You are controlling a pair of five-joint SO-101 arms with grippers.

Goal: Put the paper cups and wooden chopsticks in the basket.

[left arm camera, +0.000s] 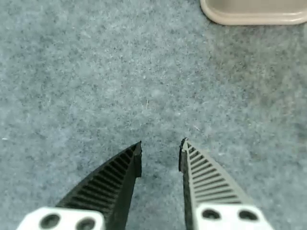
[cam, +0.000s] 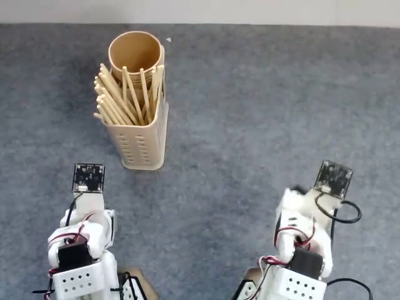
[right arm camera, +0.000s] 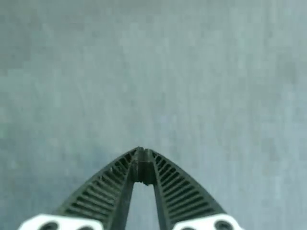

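My left hand (left arm camera: pixel 161 142) hangs just above the counter (left arm camera: pixel 96 72), fingers pointing far and down. They stand a narrow gap apart, with nothing but grey counter between the tips. My right hand (right arm camera: pixel 142 149) points the same way over bare counter, its ribbed fingers pressed tip to tip and holding nothing.

From above, my left arm (cam: pixel 84 240) sits folded back at the near left edge and my right arm (cam: pixel 306 234) at the near right, well apart from each other. Both wrists tilt down at the counter just ahead of them.

Just past my left hand, slightly to its right, stands the basket (cam: pixel 142 144), and a rounded corner of its base (left arm camera: pixel 254 14) shows in my left wrist view. It is a tall, narrow beige holder resting on the counter, its slotted wall turned toward my arms and its open mouth up. The chopsticks (cam: pixel 119 97) are in it as a bundle. Their long axes run up out of the mouth, and their ends fan toward the far left. The cup (cam: pixel 135 53) sits at the far side of the basket behind them, round mouth up, touching the sticks. My right hand is well apart from all of it.
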